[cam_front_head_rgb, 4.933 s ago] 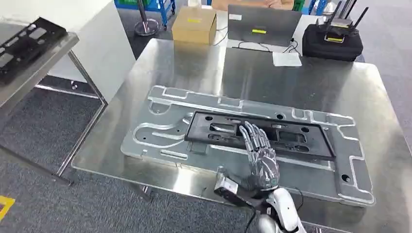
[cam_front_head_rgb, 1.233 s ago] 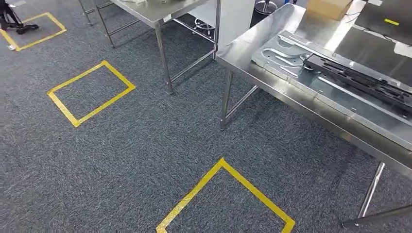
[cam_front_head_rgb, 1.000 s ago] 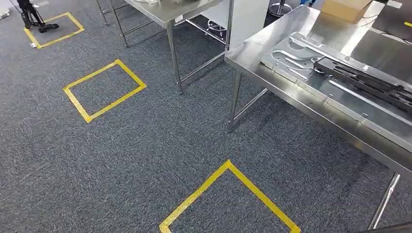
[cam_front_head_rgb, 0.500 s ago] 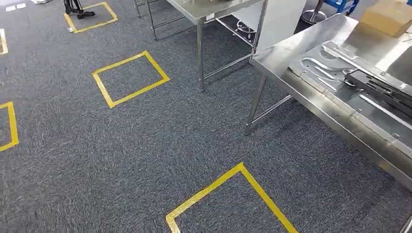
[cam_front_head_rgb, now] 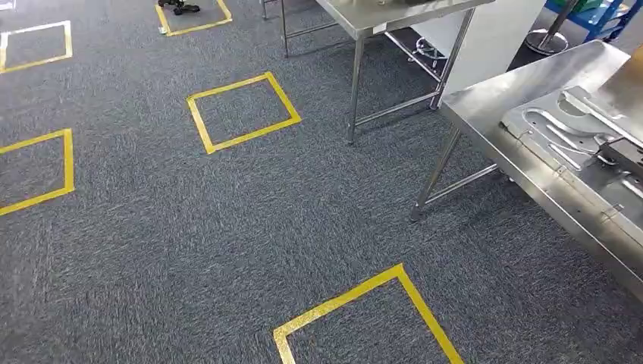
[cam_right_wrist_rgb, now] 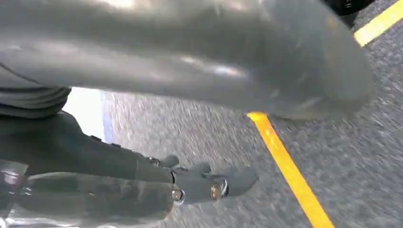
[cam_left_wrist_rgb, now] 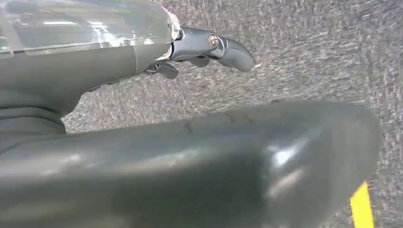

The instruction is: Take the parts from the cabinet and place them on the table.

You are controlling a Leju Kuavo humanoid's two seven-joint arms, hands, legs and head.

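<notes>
Mostly grey speckled carpet floor [cam_front_head_rgb: 227,227] with yellow tape squares [cam_front_head_rgb: 243,111] marked on it in the head view. At the right edge stands a shiny stainless steel table [cam_front_head_rgb: 500,98] on thin steel legs; on it lies a flat silver metal fixture plate with cut-out slots [cam_front_head_rgb: 561,133], and a corner of a black plastic frame part [cam_front_head_rgb: 628,155] rests on that plate, cut off by the picture edge. A second steel table [cam_front_head_rgb: 379,11] stands farther back, beside a white panel [cam_front_head_rgb: 493,38]. A blue rack [cam_front_head_rgb: 599,15] sits at the top right corner.

Left hand [cam_left_wrist_rgb: 190,142] hangs over the carpet in the left wrist view, thick grey thumb across the frame, darker fingers [cam_left_wrist_rgb: 228,47] stretched out and apart from the thumb, holding nothing. Right hand [cam_right_wrist_rgb: 199,95] likewise hangs over carpet and a yellow tape line [cam_right_wrist_rgb: 285,166] in the right wrist view; fingers [cam_right_wrist_rgb: 223,183] extended, nothing between them and the thumb. View is blurred.
</notes>
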